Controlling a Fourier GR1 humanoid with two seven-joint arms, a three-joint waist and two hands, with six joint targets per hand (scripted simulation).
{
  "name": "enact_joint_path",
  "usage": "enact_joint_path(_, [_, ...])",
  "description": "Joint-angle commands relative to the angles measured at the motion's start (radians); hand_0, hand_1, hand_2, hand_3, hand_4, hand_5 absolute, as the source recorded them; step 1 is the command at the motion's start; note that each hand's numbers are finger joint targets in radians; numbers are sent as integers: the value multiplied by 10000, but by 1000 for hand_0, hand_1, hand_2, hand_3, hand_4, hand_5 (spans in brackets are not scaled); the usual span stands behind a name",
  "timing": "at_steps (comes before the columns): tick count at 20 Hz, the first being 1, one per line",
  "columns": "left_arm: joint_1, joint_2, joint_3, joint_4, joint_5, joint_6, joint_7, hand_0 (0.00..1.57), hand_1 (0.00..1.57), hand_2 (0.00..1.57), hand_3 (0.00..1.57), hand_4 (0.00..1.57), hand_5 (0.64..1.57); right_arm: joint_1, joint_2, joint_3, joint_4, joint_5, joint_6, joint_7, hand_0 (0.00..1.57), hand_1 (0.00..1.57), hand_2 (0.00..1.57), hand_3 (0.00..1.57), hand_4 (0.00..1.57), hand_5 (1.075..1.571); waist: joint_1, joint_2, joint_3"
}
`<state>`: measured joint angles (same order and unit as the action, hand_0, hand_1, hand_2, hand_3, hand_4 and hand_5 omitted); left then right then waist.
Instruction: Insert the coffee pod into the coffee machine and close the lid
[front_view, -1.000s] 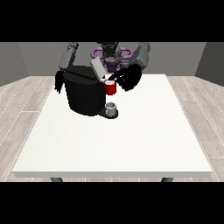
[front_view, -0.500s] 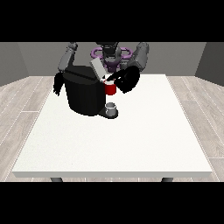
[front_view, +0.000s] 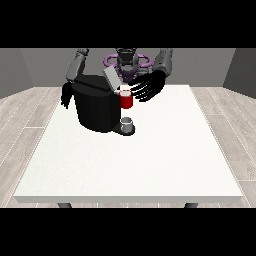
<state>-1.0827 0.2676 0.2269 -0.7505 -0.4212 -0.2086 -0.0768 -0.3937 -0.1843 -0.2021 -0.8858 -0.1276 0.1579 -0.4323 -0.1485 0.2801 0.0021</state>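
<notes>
The black coffee machine (front_view: 96, 107) stands at the table's far left-centre, its grey lid (front_view: 110, 79) tilted up. A red thing at the machine (front_view: 126, 100) sits at its front right, with a small pale spot just above it that I cannot identify. A grey thing (front_view: 128, 123) rests on the machine's base below. The hand at the view's right (front_view: 151, 85) hovers beside the red thing, its fingers spread and pointing at it. The hand at the view's left (front_view: 66, 95) hangs by the machine's far side, fingers relaxed downward.
The white table (front_view: 150, 165) stretches towards the camera in front of the machine. The robot's torso (front_view: 127, 62) stands behind the far edge. Wooden floor surrounds the table.
The hand at the view's right has shifted slightly up and to the right, away from the red thing. The other hand and the lid look unchanged.
</notes>
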Motion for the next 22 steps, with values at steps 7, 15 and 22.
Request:
enact_joint_path(7, [4055, -1725, 391, -438, 1635, -718, -2494, 0, 0, 0, 0, 0, 1571, 2041, -26, -252, 314, -133, 229, -714, 0, 0, 0, 0, 265, 1571, 1630, -2596, -32])
enact_joint_path(15, [7429, -1765, 328, -181, 1966, -1671, -3655, 0, 0, 0, 0, 301, 1571, 3746, 1485, 1527, -1079, 966, -332, -329, 0, 0, 0, 0, 91, 1571, 1545, -4934, -37])
enact_joint_path(22, [8811, -1072, 902, 194, 2348, -1933, -3471, 0, 0, 0, 0, 322, 1571, 3701, 1819, 3530, -3813, 1076, -1032, 1325, 0, 0, 0, 0, 204, 1571, 830, -6256, -34])
